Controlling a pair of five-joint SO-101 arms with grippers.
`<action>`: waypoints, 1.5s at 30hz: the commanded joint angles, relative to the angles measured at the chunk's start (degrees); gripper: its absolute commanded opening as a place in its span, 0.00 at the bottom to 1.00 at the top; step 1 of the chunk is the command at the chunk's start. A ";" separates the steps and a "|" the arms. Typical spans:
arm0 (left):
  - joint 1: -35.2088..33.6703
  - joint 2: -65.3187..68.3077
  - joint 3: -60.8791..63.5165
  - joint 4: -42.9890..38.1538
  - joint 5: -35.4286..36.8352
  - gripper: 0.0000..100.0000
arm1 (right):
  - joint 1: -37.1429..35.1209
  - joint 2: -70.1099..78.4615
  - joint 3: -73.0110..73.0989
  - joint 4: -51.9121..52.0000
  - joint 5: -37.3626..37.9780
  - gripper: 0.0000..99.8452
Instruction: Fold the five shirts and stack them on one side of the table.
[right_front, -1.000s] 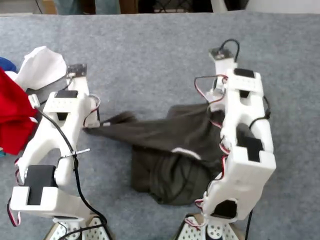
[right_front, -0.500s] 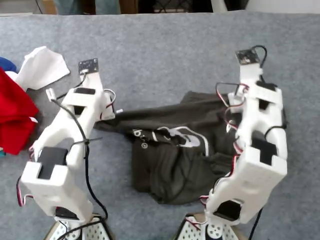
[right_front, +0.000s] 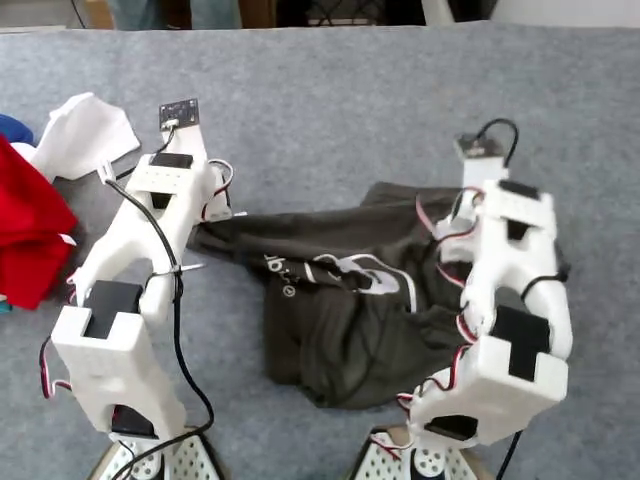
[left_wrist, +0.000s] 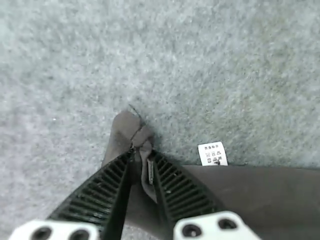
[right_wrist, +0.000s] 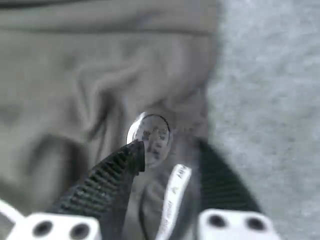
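**One dark olive shirt in hand**

It lies rumpled at the middle of the grey table, toward 6 o'clock. My left claw is clenched on a fabric tip at its 9 o'clock end. My right claw sits over its 3 o'clock side; whether it grips, I cannot tell. A red shirt lies at 9 o'clock and a white shirt at 10.

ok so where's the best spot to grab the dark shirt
Probably a thin outer corner, from above. The left gripper is shut on such a corner at the left end of the dark shirt, where the cloth tapers to a point. The middle is bunched in folds, likely too thick for the fingers.
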 joint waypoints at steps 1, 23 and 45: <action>0.40 -0.53 -2.77 1.49 0.09 0.03 | -1.32 -2.51 4.97 -4.22 -0.88 0.03; -0.13 -1.05 -2.86 5.19 -1.14 0.03 | 3.78 -44.26 8.66 21.54 15.12 0.12; 0.22 -0.97 -3.12 7.12 -2.46 0.03 | -3.43 6.64 -34.95 9.41 -1.49 0.14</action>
